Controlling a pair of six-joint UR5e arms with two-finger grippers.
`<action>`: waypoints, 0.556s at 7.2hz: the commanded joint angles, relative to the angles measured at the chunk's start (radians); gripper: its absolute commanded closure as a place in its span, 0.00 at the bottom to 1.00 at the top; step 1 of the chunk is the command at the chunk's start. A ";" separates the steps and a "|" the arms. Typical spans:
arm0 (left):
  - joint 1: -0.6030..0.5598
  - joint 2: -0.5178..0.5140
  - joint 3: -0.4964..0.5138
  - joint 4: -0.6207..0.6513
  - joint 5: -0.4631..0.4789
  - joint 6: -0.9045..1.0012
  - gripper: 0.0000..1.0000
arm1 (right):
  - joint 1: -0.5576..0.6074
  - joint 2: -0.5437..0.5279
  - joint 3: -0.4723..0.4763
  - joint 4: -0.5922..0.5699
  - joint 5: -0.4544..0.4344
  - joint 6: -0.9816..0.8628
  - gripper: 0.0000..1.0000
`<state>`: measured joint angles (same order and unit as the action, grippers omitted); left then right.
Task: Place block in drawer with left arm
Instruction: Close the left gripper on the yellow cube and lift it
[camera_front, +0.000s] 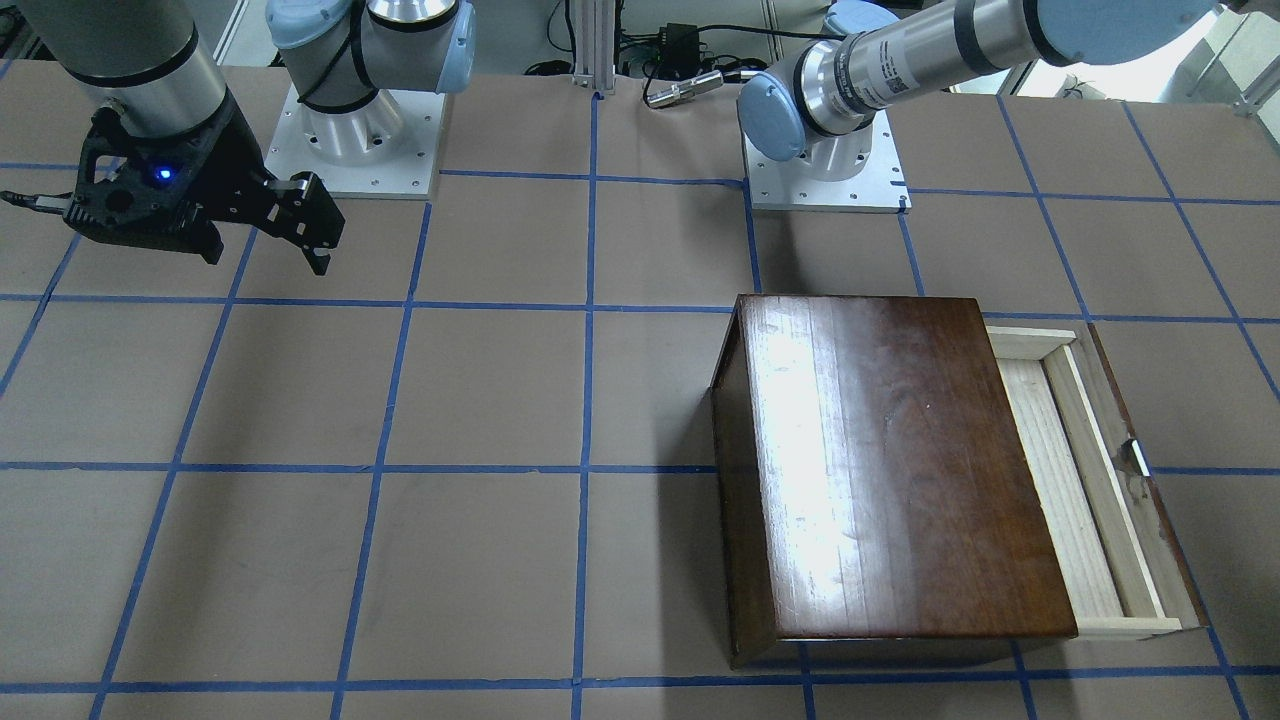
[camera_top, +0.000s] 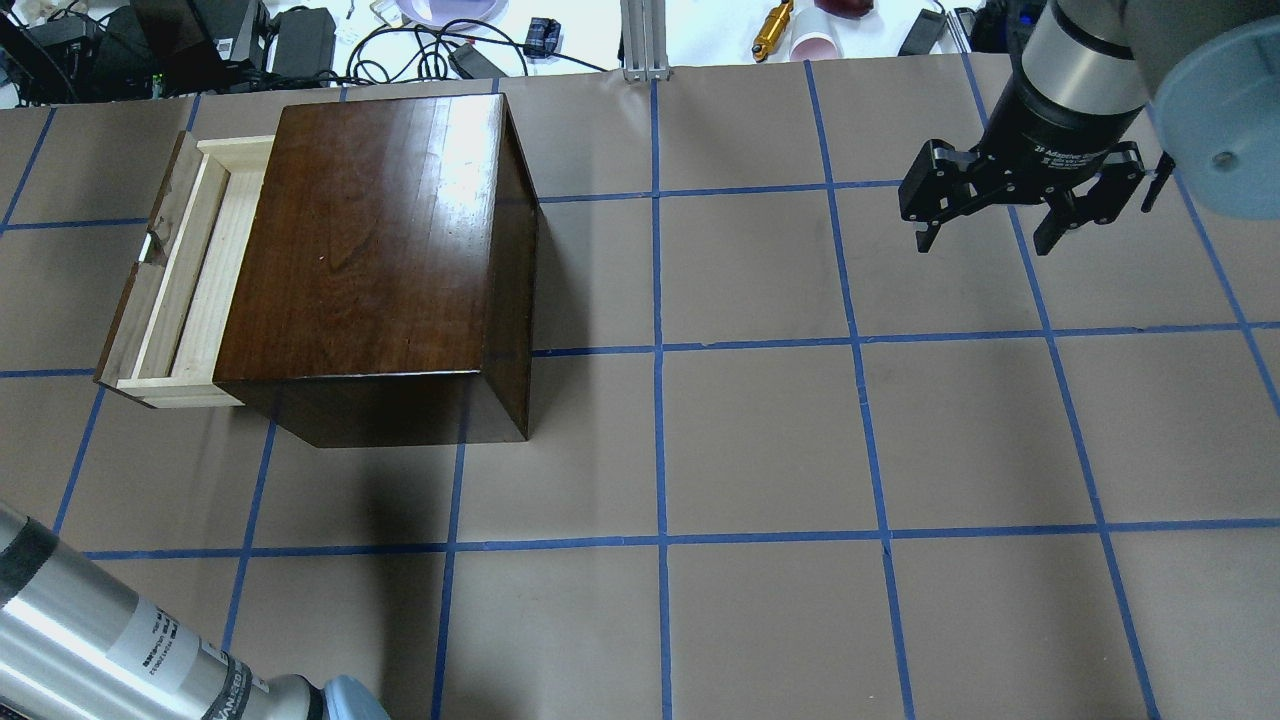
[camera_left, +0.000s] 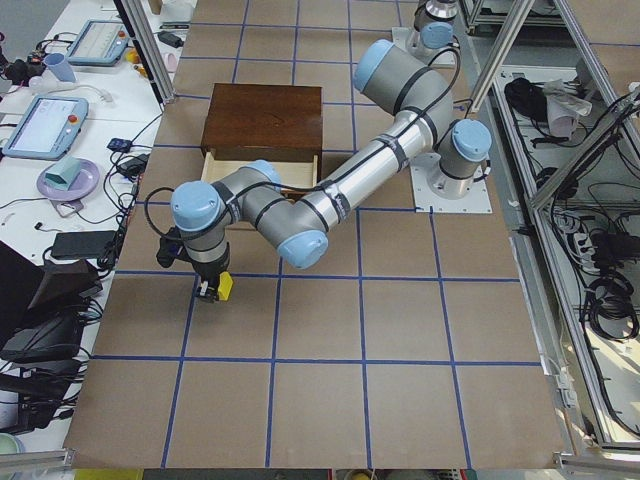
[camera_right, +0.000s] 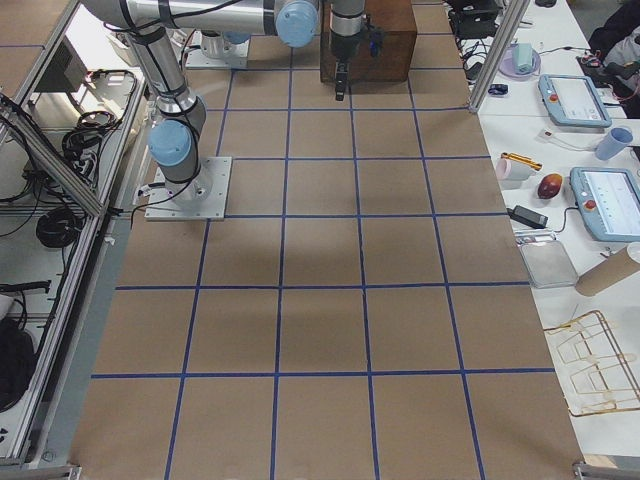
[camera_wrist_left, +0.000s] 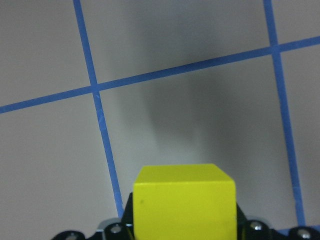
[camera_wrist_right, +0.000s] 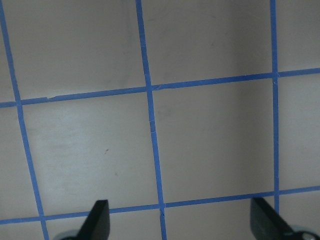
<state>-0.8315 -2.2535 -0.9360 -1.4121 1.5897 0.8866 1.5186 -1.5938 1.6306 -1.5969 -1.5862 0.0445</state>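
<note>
Around the work area, the table (camera_top: 760, 440) is covered in brown paper crossed by a grid of blue tape (camera_top: 658, 400). A side bench along its operators' edge carries two tablets, one of them at (camera_left: 45, 125), and a purple plate (camera_left: 68, 180).

One glossy dark box (camera_top: 370, 240) stands in the table's left half, close to that same edge. Its one drawer (camera_top: 195, 290) is pulled out toward the table's left end. The pale wooden floor lies bare, and the small white handle (camera_top: 147, 250) is on the dark front panel.

In the exterior left view, the left arm (camera_left: 350, 180) runs its forearm across above one corner of the drawer's front.

There are two arms and two grippers, and one block (camera_wrist_left: 185, 200).

The left gripper (camera_left: 213, 291) is clamped on the yellow block, its fingers tight against the cube's sides. It holds the block above the paper, beyond the drawer's front toward the table's left end and near the operators' edge. The block is well apart from the drawer.

The right arm (camera_top: 1080, 60) hangs over the table's right half near the operators' edge. The right gripper (camera_top: 985, 243) has its fingers (camera_wrist_right: 97, 220) spread wide, with only taped paper beneath them.
</note>
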 joint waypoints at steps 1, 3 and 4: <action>-0.102 0.093 -0.023 -0.156 0.003 -0.168 1.00 | 0.000 0.000 0.000 0.000 0.000 0.000 0.00; -0.184 0.152 -0.090 -0.194 -0.008 -0.289 1.00 | 0.000 0.000 0.000 0.000 0.002 0.000 0.00; -0.230 0.184 -0.145 -0.194 -0.035 -0.363 1.00 | 0.000 0.000 0.000 0.000 0.002 0.000 0.00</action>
<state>-1.0054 -2.1087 -1.0216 -1.5976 1.5768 0.6077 1.5182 -1.5938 1.6306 -1.5968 -1.5852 0.0445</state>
